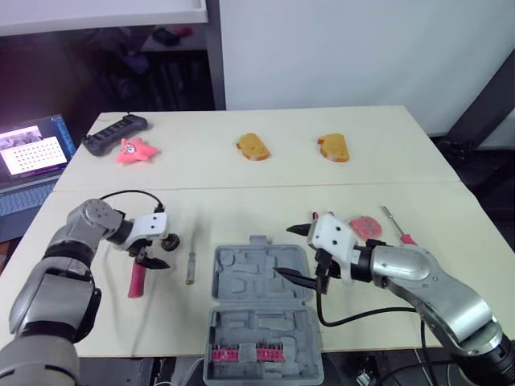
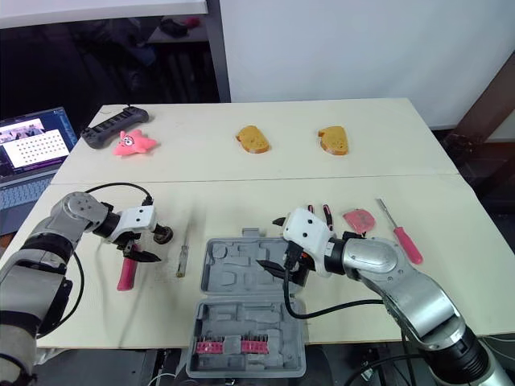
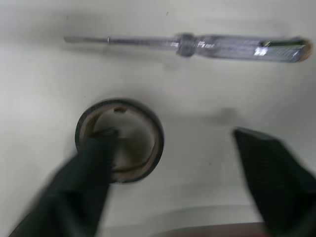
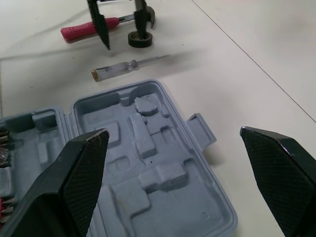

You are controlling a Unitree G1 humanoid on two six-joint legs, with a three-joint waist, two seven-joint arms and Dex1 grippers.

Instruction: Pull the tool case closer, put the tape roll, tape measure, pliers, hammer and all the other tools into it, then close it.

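Note:
The grey tool case [image 1: 241, 277] lies open at the table's near edge, its lid [image 1: 265, 354] holding red bits. My right gripper [image 1: 296, 253] hovers open over the tray's right rim with nothing between its fingers. My left gripper [image 3: 173, 143] is open at the black tape roll [image 3: 118, 140]: one finger dips into the roll's hole, the other stands outside it. The pink-handled hammer [image 1: 136, 281] lies beside the roll, with a clear-handled screwdriver [image 1: 191, 268] just right of it. A pink tape measure [image 1: 366, 227], a pink-handled screwdriver [image 1: 400, 227] and pliers handles [image 2: 326, 211] lie behind my right gripper.
At the back of the table are two toast pieces [image 1: 252, 146] [image 1: 333, 148], a pink star toy [image 1: 134, 150] and a black power strip [image 1: 115, 133]. A laptop [image 1: 32, 157] stands off the table's left side. A seam [image 1: 257, 187] crosses the tabletop.

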